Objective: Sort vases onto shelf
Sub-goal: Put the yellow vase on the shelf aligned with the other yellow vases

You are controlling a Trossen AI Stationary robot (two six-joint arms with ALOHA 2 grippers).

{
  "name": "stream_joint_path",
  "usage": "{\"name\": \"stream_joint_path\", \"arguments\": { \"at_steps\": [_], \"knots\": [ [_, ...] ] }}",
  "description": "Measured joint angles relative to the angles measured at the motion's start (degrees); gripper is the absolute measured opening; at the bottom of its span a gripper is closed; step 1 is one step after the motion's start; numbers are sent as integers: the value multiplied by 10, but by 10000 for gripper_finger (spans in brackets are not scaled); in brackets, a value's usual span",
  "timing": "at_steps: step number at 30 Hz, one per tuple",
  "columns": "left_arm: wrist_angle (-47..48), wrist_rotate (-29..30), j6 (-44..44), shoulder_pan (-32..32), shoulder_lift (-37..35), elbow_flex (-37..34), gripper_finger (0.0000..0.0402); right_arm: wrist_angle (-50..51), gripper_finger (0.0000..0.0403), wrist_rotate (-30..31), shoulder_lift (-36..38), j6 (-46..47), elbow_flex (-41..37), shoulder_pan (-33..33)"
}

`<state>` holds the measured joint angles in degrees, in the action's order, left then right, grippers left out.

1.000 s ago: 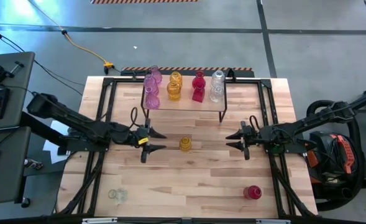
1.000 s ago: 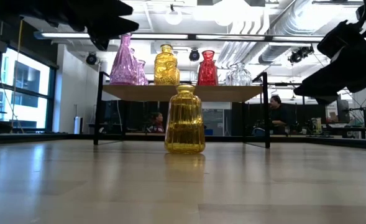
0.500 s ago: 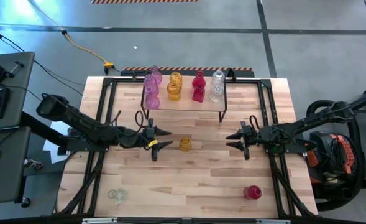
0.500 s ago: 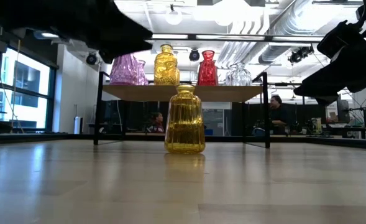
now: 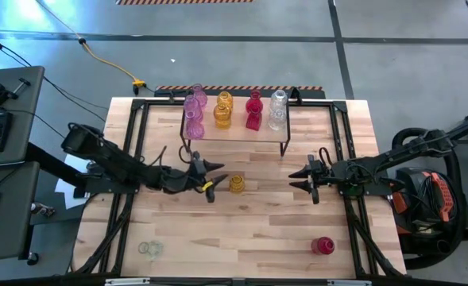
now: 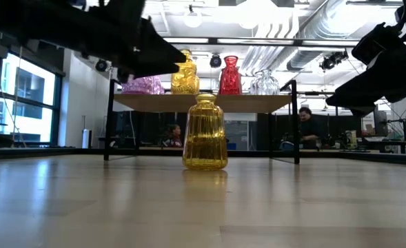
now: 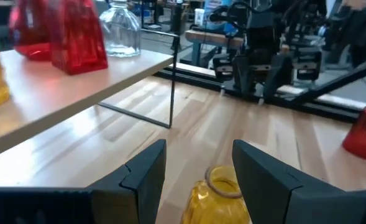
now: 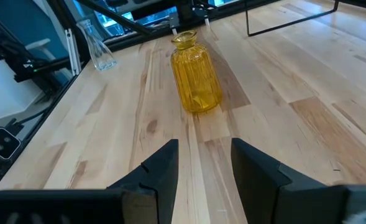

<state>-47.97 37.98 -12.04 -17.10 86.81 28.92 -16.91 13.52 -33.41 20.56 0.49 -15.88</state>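
A yellow ribbed vase (image 5: 236,184) stands upright on its base on the tabletop in front of the shelf (image 5: 234,137). My left gripper (image 5: 216,181) is open just to the vase's left. In the left wrist view the vase's mouth (image 7: 220,185) shows between and just beyond the two fingers of my left gripper (image 7: 199,147); they do not touch it. My right gripper (image 5: 291,179) waits open to the vase's right, facing it (image 8: 195,74). Pink, yellow, red and clear vases stand on the shelf (image 6: 203,102).
A clear vase (image 5: 148,249) stands near the table's front left corner, and a red vase (image 5: 322,245) near the front right. The shelf's black wire legs (image 5: 285,148) stand behind the yellow vase. People sit in the room behind the table (image 6: 306,120).
My left gripper has gone toward the table's right edge and down, close to the yellow vase, tipping its fingers lower as it went. Its fingers stay open. The vase has not moved.
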Motion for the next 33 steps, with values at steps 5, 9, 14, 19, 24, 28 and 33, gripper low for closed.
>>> {"name": "stream_joint_path", "arguments": {
  "at_steps": [5, 9, 14, 19, 24, 28, 33],
  "knots": [
    [1, -22, 22, 0, 37, 35, 177, 2, 130, 0, 0, 0, 0, 0],
    [1, -28, 37, 0, 44, 40, 177, 2, 130, 0, 0, 0, 0, 0],
    [4, -28, 32, 0, 44, 40, 196, 4, 130, 0, 0, 0, 0, 0],
    [21, -28, 27, 2, 44, 40, 255, 4, 130, 0, 0, 0, 0, 0],
    [25, -39, 17, 6, 55, 40, 301, 4, 130, 0, 0, 0, 0, 0],
    [7, -65, 5, 12, 76, 40, 312, 4, 130, 0, 0, 0, 0, 0],
    [-25, -80, -7, 19, 100, 40, 312, 4, 130, 0, 0, 0, 0, 0]
  ]
}}
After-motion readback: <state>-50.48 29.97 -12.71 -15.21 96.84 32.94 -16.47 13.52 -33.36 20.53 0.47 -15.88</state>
